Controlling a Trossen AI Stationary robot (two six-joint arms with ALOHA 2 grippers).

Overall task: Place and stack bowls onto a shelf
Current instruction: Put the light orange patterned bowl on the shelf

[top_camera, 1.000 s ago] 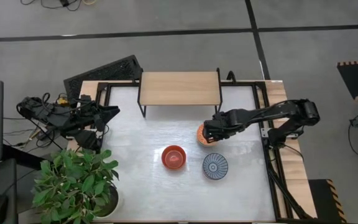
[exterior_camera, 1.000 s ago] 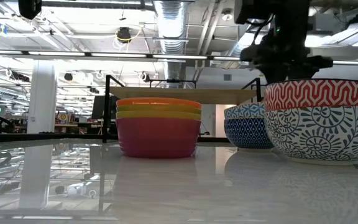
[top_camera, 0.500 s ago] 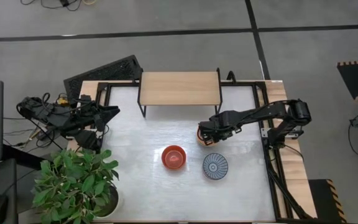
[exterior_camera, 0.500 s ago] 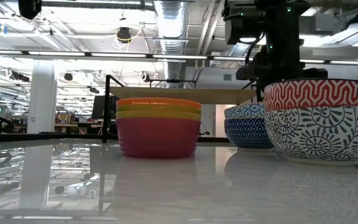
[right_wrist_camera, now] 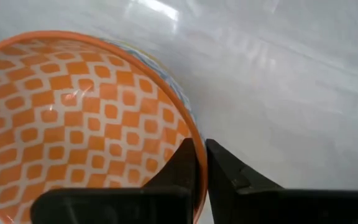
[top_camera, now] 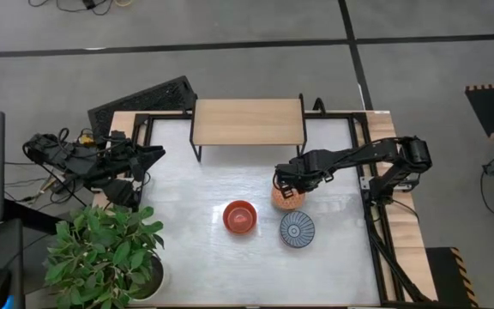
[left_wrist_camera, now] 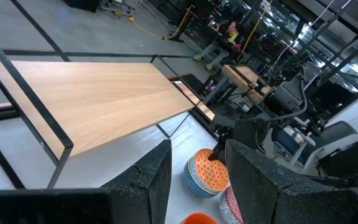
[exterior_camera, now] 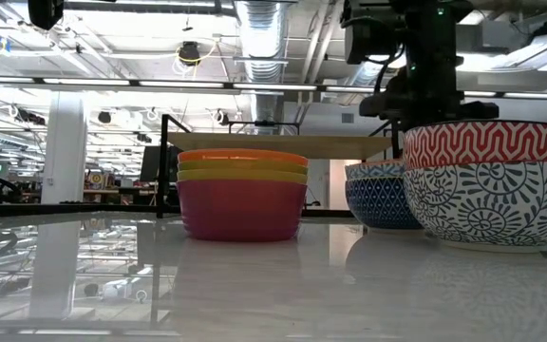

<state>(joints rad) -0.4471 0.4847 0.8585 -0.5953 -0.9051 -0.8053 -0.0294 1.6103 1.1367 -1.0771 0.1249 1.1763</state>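
Orange-patterned bowl [top_camera: 287,196] gripped at its rim by the right gripper [top_camera: 286,183], in front of the shelf [top_camera: 248,121].

The fingers are seen nearly closed, pinching the rim; part of the bowl is hidden beneath the arm. Compared with half a second ago, more of the bowl is exposed, toward 6 o'clock. The red bowl [top_camera: 240,216] and blue-grey bowl [top_camera: 297,228] are unmoved. The left gripper [top_camera: 148,159] is parked at 9 o'clock; it is partly open.
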